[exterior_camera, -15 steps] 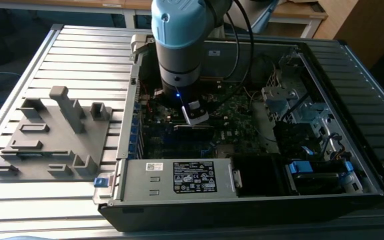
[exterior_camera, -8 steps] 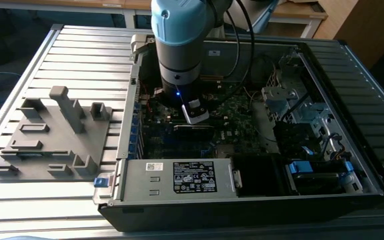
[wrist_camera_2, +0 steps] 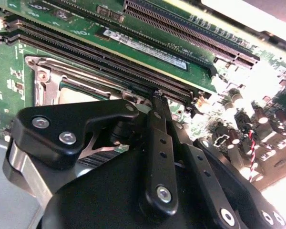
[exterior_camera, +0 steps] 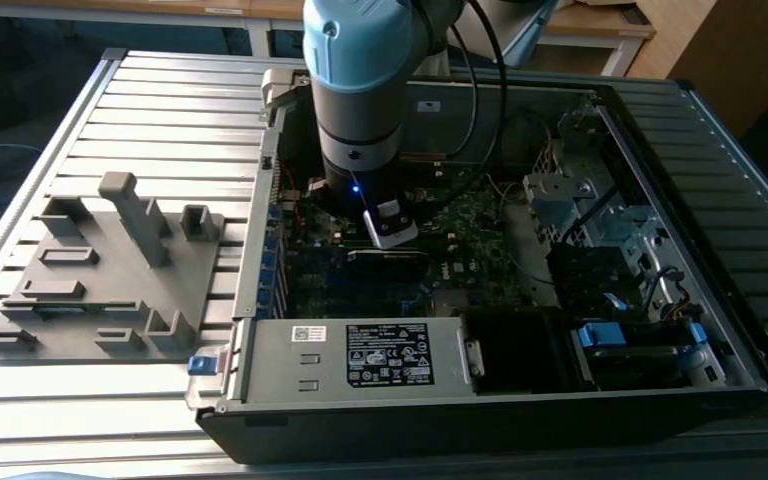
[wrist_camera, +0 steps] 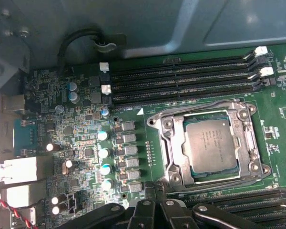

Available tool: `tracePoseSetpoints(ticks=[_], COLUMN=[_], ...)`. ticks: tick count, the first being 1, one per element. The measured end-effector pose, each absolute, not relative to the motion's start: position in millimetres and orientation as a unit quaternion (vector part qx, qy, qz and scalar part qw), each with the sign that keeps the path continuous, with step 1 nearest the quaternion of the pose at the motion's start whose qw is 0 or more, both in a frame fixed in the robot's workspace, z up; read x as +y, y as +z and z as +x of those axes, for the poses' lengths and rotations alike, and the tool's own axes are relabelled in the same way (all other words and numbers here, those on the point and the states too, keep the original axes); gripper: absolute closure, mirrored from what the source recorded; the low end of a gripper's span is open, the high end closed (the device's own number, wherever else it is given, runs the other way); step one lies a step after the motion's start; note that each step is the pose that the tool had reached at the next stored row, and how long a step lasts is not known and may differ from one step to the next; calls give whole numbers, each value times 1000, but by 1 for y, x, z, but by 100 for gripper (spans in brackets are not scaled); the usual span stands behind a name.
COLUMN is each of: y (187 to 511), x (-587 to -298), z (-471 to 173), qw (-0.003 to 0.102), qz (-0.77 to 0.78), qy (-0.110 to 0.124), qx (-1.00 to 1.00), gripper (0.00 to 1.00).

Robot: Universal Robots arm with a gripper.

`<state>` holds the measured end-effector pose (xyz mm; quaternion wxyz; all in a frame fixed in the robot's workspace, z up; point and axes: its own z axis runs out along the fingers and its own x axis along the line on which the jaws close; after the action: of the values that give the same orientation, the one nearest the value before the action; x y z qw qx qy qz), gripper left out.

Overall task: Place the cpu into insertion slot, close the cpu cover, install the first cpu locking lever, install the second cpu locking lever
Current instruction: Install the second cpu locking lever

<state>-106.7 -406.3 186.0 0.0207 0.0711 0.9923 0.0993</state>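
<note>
Arm's down inside the open PC case (exterior_camera: 518,400), gripper (wrist_camera_2: 158,98) hanging just over the motherboard (wrist_camera: 86,138). In the second wrist view the black fingers (wrist_camera_2: 157,143) run together to a single tip near the memory slots (wrist_camera_2: 109,52), so the jaws look closed w/ nothing between them, tho the very tip is partly hidden by the linkage.

The cpu (wrist_camera: 212,142) already sits in the insertion slot (wrist_camera: 187,162), flat, grey top up, just ahead of the jaws and a bit off to one side. The cpu cover (wrist_camera: 207,109) looks folded down around it, chip showing thru the cut-out, so prob. the first two steps are done. Levers: can't tell if latched, too fine to make out.

Closed tip makes sense for pushing a thin lever, not for picking. The grey parts fixture (exterior_camera: 104,270) sits outside the case, well apart from the jaws.
</note>
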Motion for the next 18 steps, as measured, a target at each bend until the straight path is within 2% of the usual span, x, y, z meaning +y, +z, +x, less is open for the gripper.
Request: tracePoseSetpoints(ticks=[12,18], y=[191,191], x=[-407,-406], z=[-107,-109], qw=[21,27], qz=[71,71], qy=[97,96], qx=[992,993], gripper=[90,90])
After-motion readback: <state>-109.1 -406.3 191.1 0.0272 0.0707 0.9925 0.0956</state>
